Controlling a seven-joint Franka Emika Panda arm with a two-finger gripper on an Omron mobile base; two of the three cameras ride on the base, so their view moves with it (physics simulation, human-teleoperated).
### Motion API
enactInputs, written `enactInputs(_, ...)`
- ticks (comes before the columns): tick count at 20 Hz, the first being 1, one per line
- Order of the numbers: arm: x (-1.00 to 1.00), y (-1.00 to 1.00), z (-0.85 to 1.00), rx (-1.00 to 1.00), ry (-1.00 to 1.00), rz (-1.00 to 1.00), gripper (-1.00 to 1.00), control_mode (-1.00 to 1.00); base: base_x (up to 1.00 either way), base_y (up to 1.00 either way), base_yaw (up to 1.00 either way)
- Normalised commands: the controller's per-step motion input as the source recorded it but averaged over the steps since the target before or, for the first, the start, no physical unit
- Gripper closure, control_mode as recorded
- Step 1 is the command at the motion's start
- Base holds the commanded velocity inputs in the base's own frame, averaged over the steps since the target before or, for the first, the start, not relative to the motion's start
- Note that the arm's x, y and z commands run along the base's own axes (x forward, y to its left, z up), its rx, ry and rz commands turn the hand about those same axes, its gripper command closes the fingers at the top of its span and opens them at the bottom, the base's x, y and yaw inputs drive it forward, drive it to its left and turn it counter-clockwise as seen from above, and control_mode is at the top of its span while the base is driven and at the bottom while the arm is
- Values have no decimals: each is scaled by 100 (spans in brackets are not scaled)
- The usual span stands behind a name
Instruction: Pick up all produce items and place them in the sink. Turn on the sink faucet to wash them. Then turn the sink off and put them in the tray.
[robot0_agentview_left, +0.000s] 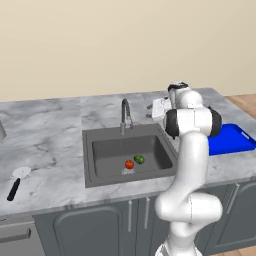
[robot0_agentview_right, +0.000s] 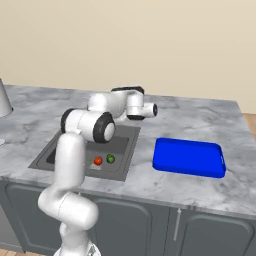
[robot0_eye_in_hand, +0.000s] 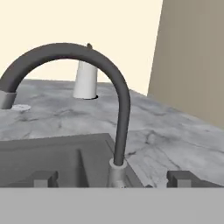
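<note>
Faucet (robot0_eye_in_hand: 118, 131) base close ahead, centred between wide-open jaws, nothing held. Tomato (robot0_agentview_left: 129, 164) and green item (robot0_agentview_left: 139, 159) side by side in sink (robot0_agentview_left: 100, 176). Risk: clipping the spout, missing the lever.

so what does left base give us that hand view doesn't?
Left base only: the red-orange item and green item lying side by side in the sink, the blue tray right of it, and a black-handled utensil on the counter's left end.

Hand view only: the fingers, spread wide either side of the faucet's base.

Both: the faucet, sink, marble counter and a white cone-shaped object, only partly in view at left base's left edge.
</note>
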Motion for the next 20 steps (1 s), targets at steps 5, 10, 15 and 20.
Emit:
enactInputs(5,-95,-13,44,-3,-26,-12,-100,-100,0,0,0)
enactInputs(10,-100,-1,13,-6,-8,-11,-100,-100,0,0,0)
enactInputs(15,-87,0,1,-9,2,-12,-100,-100,0,0,0)
enactInputs(20,-54,6,0,-13,17,-12,-100,-100,0,0,0)
